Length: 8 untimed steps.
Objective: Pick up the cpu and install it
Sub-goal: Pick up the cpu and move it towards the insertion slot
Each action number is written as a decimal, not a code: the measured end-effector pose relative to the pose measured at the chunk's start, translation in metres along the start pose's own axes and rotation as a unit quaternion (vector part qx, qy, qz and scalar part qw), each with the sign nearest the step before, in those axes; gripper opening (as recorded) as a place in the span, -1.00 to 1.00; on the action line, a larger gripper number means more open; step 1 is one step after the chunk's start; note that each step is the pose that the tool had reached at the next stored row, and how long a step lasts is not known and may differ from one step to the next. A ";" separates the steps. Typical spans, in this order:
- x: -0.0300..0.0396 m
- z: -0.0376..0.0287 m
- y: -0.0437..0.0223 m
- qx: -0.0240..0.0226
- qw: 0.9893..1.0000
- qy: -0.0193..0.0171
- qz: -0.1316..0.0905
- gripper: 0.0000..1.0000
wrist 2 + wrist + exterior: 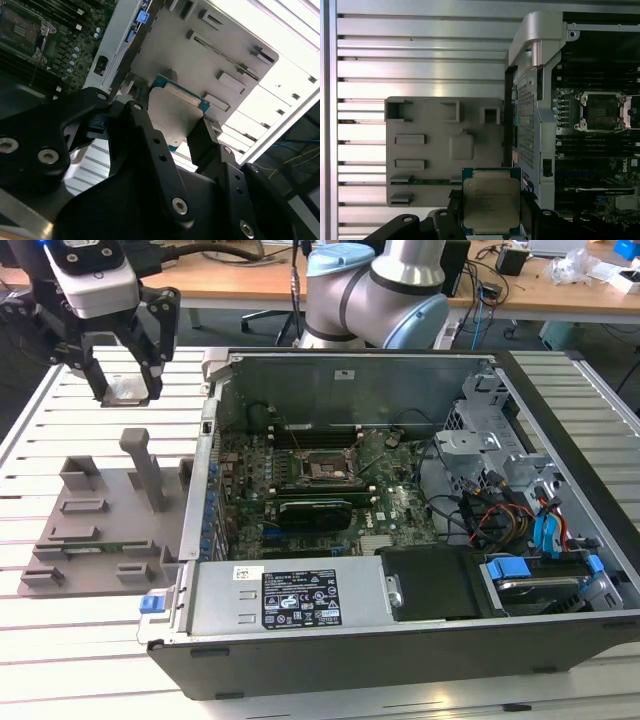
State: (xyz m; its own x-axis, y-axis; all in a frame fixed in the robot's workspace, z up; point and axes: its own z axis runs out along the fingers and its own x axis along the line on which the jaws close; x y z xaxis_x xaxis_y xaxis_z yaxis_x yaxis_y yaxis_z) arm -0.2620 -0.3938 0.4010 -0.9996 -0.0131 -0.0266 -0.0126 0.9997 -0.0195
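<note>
Foreground, first wrist view: black gripper (491, 215), jaws clamped on two opposite edges of the cpu (491, 202). Silvery metal top of chip turned toward that camera, green rim around it. Held in the air, touching nothing but the fingers (454, 220). Raised over the edge of the grey plastic tray (432, 150) or just beside it; cannot tell which. Tray flat on the slatted metal table (420, 60), upright post (150, 475) standing on it. Exterior view: gripper and chip at the exterior view's left of the open computer case (350, 650), well apart from the black CPU socket (322, 472) on the green motherboard (400, 510). Robot arm (390, 290) behind the case.
</note>
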 end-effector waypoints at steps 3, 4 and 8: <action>-0.0092 0.0003 -0.0001 0.000 1.000 0.000 0.000 0.09; -0.0120 0.0003 -0.0002 0.000 1.000 0.000 0.000 0.09; -0.0226 0.0006 -0.0003 0.000 1.000 0.000 0.000 0.09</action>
State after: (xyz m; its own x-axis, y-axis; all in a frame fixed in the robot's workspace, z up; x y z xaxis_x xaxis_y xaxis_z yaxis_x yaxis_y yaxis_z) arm -0.2394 -0.3937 0.4010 -0.9996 -0.0131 -0.0266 -0.0126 0.9997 -0.0195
